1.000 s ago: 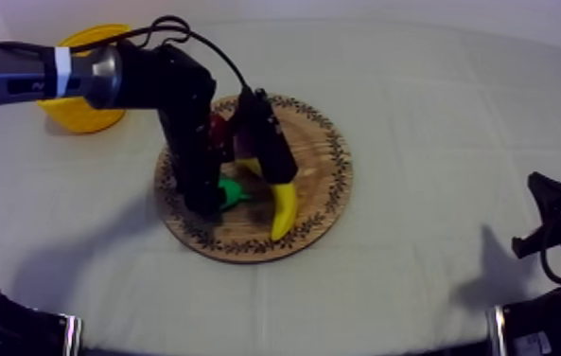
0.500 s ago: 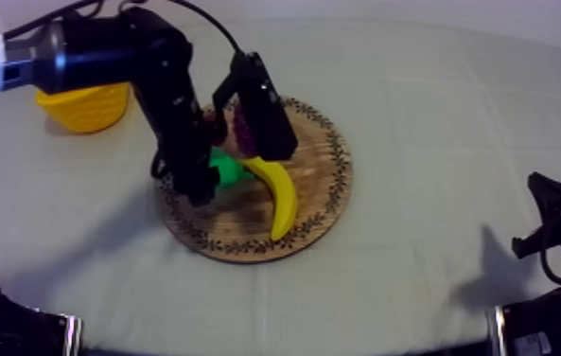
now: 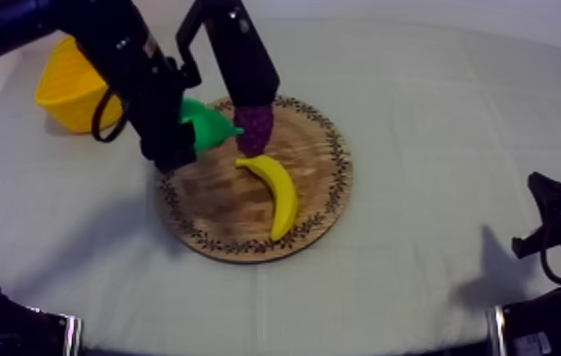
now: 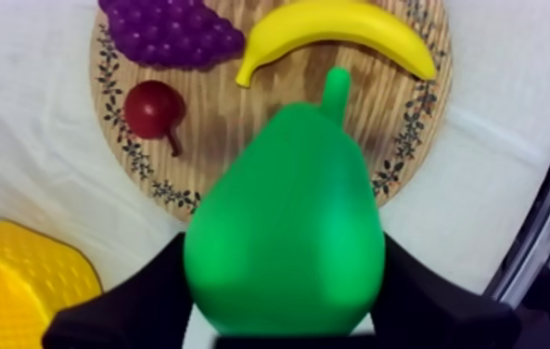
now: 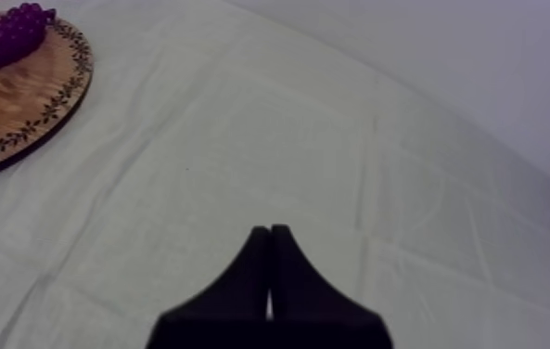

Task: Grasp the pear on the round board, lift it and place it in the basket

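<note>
hanging in the grip of the left jaws, the pear (image 4: 283, 223) is clear of the wooden board (image 3: 227, 204), above the board's rim on the side toward the yellow basket (image 3: 61, 85). the jaws are closed on its wide lower body, pressing it from both flanks, with the stem pointing away from the wrist. so the pick looks done. what is left, as i judge it, is the carry across the strip of cloth to the basket and the release inside it.

the pear is smooth, glossy green, fat at the base and narrowing to a stubby stem. the board is round, pale grained wood with a dark leafy pattern round its rim. on it lie a curved yellow banana (image 3: 279, 189), a knobbly purple bunch of grapes (image 4: 172, 28) and a small red fruit (image 4: 153, 107) with a thin stalk. the basket's wall is dimpled like weave. the right jaws are shut on nothing, pressed into a narrow wedge over the creased grey-white cloth of the tabletop (image 5: 334, 139), well apart from the board.
</note>
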You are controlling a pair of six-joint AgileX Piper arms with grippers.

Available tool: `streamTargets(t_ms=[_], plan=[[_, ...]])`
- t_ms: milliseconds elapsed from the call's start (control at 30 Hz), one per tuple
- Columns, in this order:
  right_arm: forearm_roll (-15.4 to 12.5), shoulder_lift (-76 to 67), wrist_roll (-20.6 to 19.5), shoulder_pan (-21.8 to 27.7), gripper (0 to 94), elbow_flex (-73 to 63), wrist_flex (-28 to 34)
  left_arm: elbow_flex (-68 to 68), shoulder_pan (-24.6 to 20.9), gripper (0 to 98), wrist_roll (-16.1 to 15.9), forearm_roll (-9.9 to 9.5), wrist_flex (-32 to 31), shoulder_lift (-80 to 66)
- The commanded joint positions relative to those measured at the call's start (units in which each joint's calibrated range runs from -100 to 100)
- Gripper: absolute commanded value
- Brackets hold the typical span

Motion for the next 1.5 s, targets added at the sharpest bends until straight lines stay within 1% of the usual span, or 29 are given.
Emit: streamTargets(t_ms=[0, 167, 367, 433, 533, 667, 733, 1000, 1200, 1300, 1400, 1467], plan=[[0.0, 0.0, 0.0, 0.0, 0.4, 0.0, 0.0, -1.1, 0.2, 49.0, 0.0, -0.01, 1.5, -0.8], [0.0, 0.0, 0.0, -0.1, 0.4, 0.0, 0.0, -3.7, 0.8, 48.9, 0.3, -0.02, 4.0, -2.6], [0.0, 0.0, 0.0, -0.1, 0.4, 0.0, 0.0, -4.1, 1.1, 49.1, 0.7, 0.13, 4.5, -3.8], [0.0, 0.0, 0.0, -0.1, 0.4, 0.0, 0.0, -3.8, 1.0, 49.9, 1.3, 0.22, 4.4, -3.9], [0.0, 0.0, 0.0, -0.1, 0.4, 0.0, 0.0, -3.6, 0.6, 50.0, 2.8, 0.34, 3.7, -4.0], [0.0, 0.0, 0.0, -0.1, 0.4, 0.0, 0.0, -3.3, 0.0, 49.3, 6.5, 0.57, 3.8, -4.3], [0.0, 0.0, 0.0, -0.1, 0.4, 0.0, 0.0, -3.0, -0.4, 49.5, 8.4, 1.04, 4.1, -4.5], [0.0, 0.0, 0.0, -0.1, 0.4, 0.0, 0.0, -1.8, -1.0, 48.4, 15.7, 4.04, 4.5, -5.2], [0.0, 0.0, 0.0, -0.1, 0.4, 0.0, 0.0, -1.6, -1.2, 48.2, 23.0, 6.79, 4.6, -5.7], [0.0, 0.0, 0.0, -0.1, 0.4, 0.0, 0.0, -1.9, -1.2, 48.5, 26.1, 7.93, 4.3, -5.8], [0.0, 0.0, 0.0, -0.1, 0.4, 0.0, 0.0, -2.3, -1.1, 48.4, 28.5, 8.6, 4.2, -5.8], [0.0, 0.0, 0.0, -0.1, 0.4, 0.0, 0.0, -2.5, -1.1, 48.7, 29.3, 8.86, 4.2, -5.8]])
